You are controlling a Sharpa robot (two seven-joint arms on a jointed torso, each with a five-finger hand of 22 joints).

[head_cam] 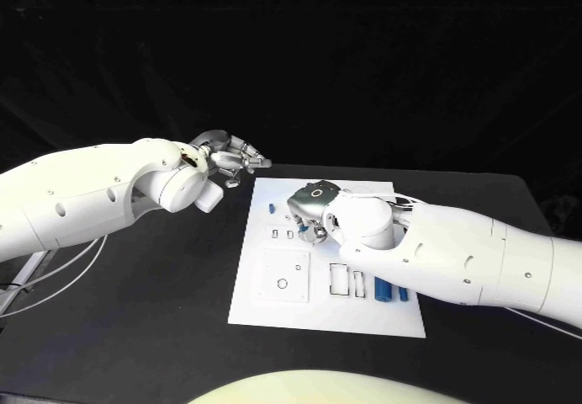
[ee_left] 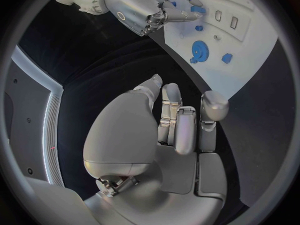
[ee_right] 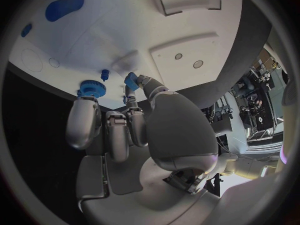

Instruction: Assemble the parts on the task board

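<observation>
The right robot hand pinches a small blue part over the task board, the blue gear at its twelve o'clock; the left robot hand, fingers curled empty, is farther off

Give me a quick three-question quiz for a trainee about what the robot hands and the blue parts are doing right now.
1. True or false: the left robot hand is pressing down on the task board.
2. Fill in the blank: the blue gear lies flat on the white task ____.
3. Multiple choice: what does the right robot hand pinch between its fingertips?
A. a small blue part
B. a grey screwdriver
C. nothing

Key: 1 false, it is curled over the black table beside the board; 2 board; 3 A.
</observation>
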